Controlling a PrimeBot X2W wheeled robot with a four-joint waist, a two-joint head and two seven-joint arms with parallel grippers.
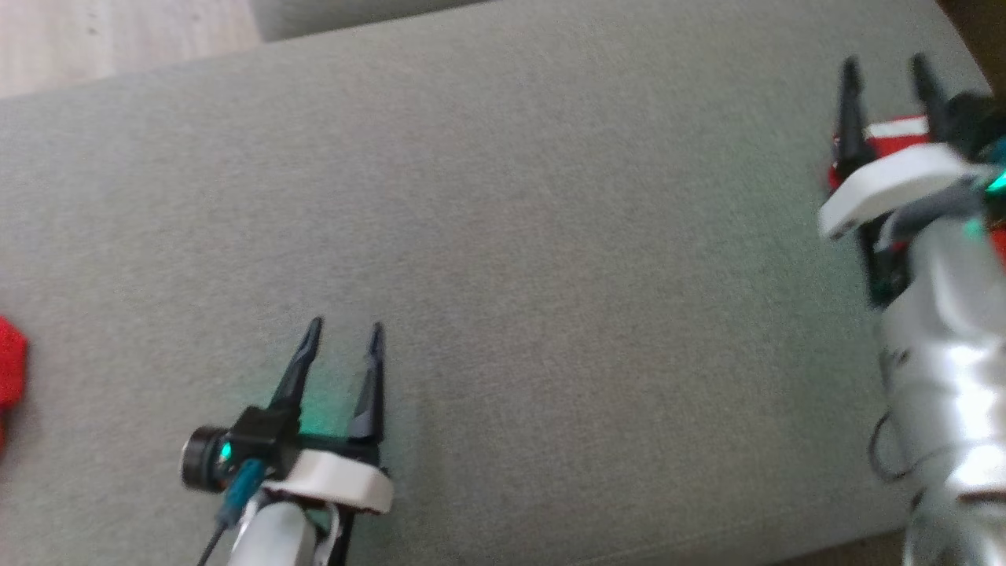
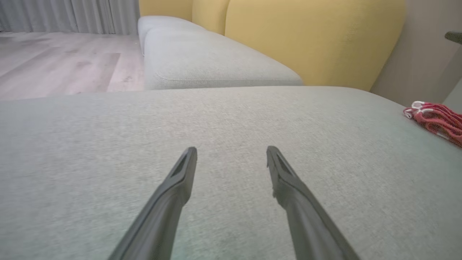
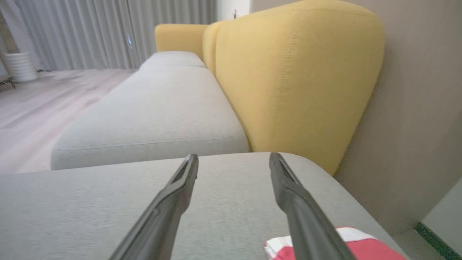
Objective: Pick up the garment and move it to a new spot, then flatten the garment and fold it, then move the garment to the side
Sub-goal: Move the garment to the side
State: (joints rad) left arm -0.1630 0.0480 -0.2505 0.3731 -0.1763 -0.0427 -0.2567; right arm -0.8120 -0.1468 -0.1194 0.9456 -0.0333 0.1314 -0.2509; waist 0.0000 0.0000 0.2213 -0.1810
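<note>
Seemingly folded garment [image 1: 896, 132] lies at the far right of the seat [image 1: 550, 236], under the right gripper [image 1: 884, 69], jaws apart and empty like those of the left gripper [image 1: 344, 330]; the task appears essentially complete.

left end effector [image 1: 345, 324]: fingers apart | right end effector [image 1: 883, 61]: fingers apart

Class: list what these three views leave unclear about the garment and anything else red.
Garment, head view: mostly hidden behind the right pincer and its arm, so its outline and folds are unreadable.
Right wrist view: it is cut off by the bottom edge and crossed by a finger.
Left wrist view: it is small and cut by the right edge.
Red thing, head view's left edge: cut off, so what it is cannot be told.
</note>
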